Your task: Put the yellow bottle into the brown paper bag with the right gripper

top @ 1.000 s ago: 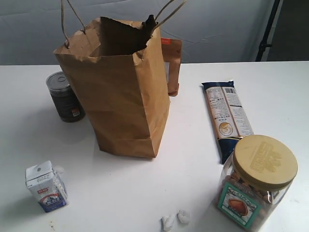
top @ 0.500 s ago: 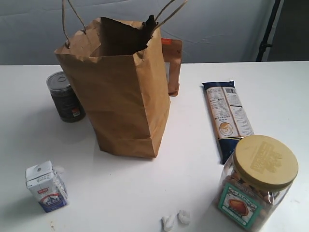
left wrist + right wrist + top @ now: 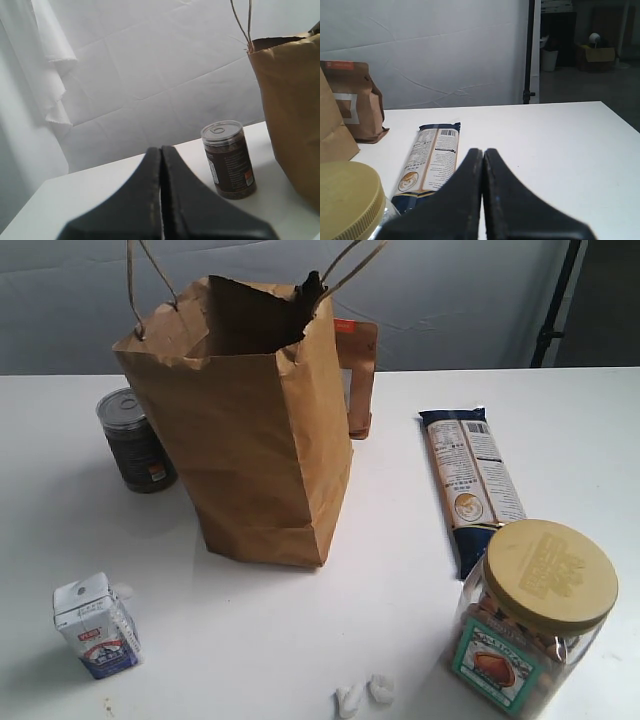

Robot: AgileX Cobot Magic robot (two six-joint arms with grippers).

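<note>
The brown paper bag (image 3: pixel 250 430) stands upright at the table's middle left, torn rim open, twine handles up; its side also shows in the left wrist view (image 3: pixel 295 110) and a corner in the right wrist view (image 3: pixel 332 135). The yellow bottle is not in any view. My right gripper (image 3: pixel 483 152) is shut and empty, well above the table near the big jar and the long packet. My left gripper (image 3: pixel 161 150) is shut and empty, pointing toward the dark can beside the bag. Neither arm shows in the exterior view.
A dark can (image 3: pixel 135 440) stands left of the bag. A brown-orange package (image 3: pixel 358 375) stands behind it. A long blue-tan packet (image 3: pixel 470 480) lies at right. A clear jar with a tan lid (image 3: pixel 530 615) is front right. A small carton (image 3: pixel 97 628) and white scraps (image 3: pixel 362 693) lie in front.
</note>
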